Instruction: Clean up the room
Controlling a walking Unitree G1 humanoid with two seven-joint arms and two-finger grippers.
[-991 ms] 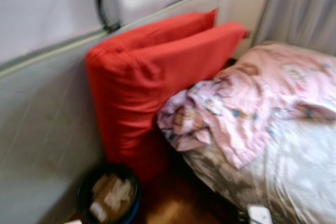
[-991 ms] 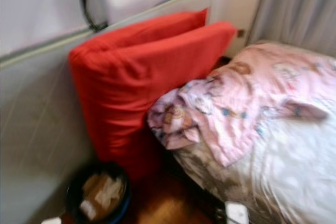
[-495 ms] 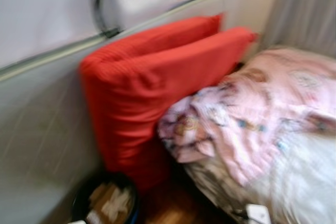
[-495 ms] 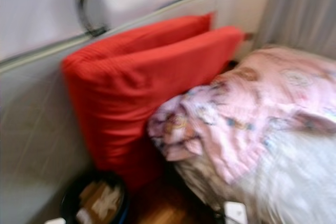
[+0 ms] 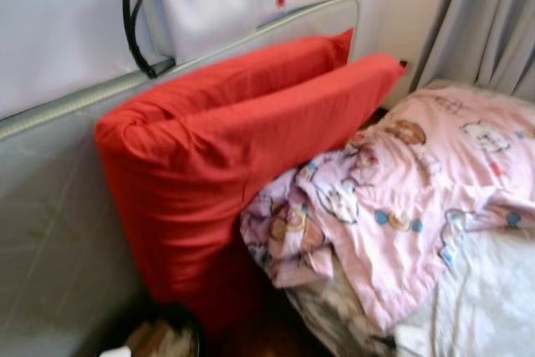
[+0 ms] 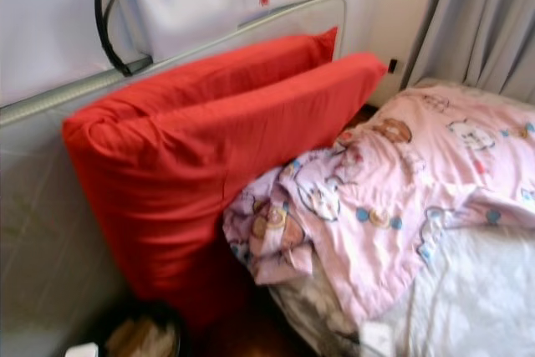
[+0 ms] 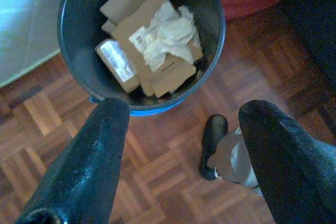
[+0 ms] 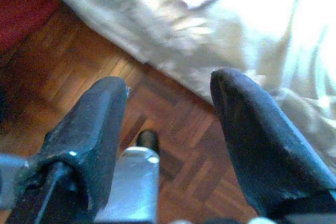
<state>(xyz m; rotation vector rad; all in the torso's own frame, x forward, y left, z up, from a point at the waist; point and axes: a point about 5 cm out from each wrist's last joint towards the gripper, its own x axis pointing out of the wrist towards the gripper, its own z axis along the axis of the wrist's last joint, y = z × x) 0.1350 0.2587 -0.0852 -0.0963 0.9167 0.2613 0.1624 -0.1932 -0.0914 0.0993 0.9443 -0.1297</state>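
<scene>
1. Faces a bed (image 5: 493, 290) ahead and to the right of both sets of fingers, white sheet bare toward the near corner.
2. Leaning between bed and grey headboard (image 5: 58, 206): one thick red folded cushion, long axis running away from the fingers toward the far wall.
3. Bunched on the bed against the cushion: a pink printed quilt (image 5: 393, 206), likely the thing to straighten, lying up and forward of the right gripper (image 8: 168, 129), the nearer arm.
4. Directly below the left gripper (image 7: 178, 145): a dark bin (image 7: 79, 66) on the parquet floor (image 7: 157, 171), holding cardboard and crumpled paper.
5. Left fingers spread wide, holding nothing.
6. Right fingers likewise wide apart and empty, hanging over floor beside the bed's draped edge.
</scene>
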